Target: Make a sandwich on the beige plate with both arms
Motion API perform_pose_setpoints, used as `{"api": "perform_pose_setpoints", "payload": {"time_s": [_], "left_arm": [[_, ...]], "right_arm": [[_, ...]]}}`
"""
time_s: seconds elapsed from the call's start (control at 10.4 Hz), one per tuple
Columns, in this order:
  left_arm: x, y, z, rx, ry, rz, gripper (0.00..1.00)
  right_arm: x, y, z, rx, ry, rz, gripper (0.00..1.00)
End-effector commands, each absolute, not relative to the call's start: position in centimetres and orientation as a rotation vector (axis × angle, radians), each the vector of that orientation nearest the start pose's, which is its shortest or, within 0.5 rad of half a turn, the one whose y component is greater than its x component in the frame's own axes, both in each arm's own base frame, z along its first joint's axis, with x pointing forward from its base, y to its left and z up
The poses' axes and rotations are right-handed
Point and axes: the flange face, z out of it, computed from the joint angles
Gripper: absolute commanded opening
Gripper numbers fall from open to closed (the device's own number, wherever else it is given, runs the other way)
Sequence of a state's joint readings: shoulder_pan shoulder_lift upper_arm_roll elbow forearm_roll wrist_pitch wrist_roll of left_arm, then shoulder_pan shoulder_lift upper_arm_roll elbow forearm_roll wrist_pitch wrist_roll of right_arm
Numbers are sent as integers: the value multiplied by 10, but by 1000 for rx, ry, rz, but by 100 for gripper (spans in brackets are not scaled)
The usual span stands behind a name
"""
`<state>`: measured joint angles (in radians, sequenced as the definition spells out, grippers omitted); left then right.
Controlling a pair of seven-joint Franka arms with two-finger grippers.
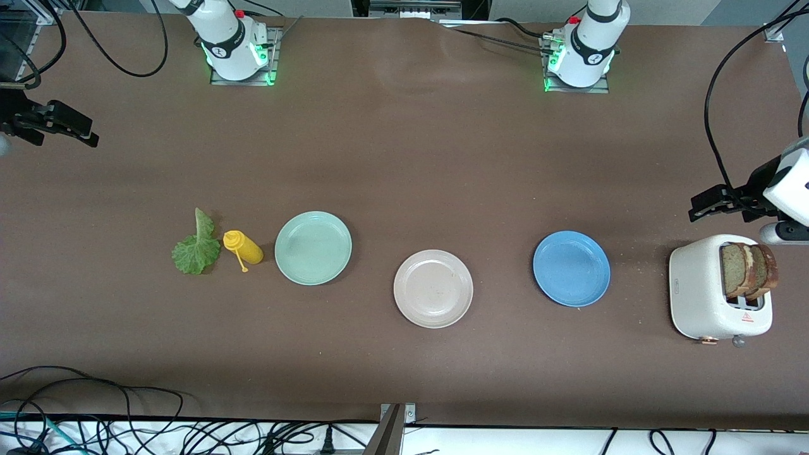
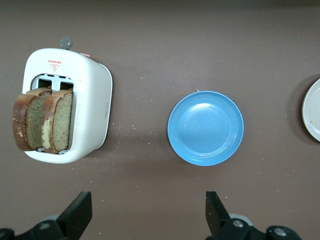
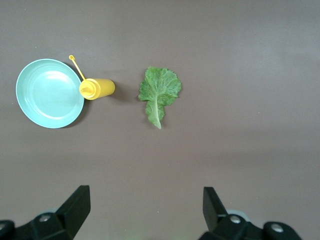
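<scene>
The beige plate [image 1: 433,289] lies bare in the middle of the table, and its edge shows in the left wrist view [image 2: 312,110]. Two brown bread slices [image 1: 749,270] [image 2: 42,122] stand upright in a white toaster [image 1: 698,294] [image 2: 92,100] at the left arm's end. A green lettuce leaf [image 1: 197,248] [image 3: 159,92] lies flat on the table toward the right arm's end. My left gripper [image 1: 698,208] [image 2: 147,212] hangs open over bare table by the toaster. My right gripper [image 1: 88,134] [image 3: 145,207] hangs open over bare table at the right arm's end. Neither holds anything.
A yellow squeeze bottle [image 1: 243,247] [image 3: 97,89] lies on its side between the lettuce and a mint-green plate [image 1: 313,248] [image 3: 49,93]. A blue plate [image 1: 571,268] [image 2: 205,128] sits between the beige plate and the toaster. Cables run along the table's near edge.
</scene>
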<state>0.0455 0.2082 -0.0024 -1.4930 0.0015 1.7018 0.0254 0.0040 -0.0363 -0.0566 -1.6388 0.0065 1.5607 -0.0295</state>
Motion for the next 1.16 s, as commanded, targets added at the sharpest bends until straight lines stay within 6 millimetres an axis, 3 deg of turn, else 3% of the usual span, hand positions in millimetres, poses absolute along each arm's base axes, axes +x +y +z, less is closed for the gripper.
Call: {"api": "perform_pose_setpoints", "payload": {"time_s": [0.0,1.06], "left_arm": [[622,28,552,-3116,-10,16,100],[620,35,545,-3122,-54,54,100]], "right_arm": [[536,-27,615,-3110,14,60,100],[536,-27,615,-3110,14,62,100]]}}
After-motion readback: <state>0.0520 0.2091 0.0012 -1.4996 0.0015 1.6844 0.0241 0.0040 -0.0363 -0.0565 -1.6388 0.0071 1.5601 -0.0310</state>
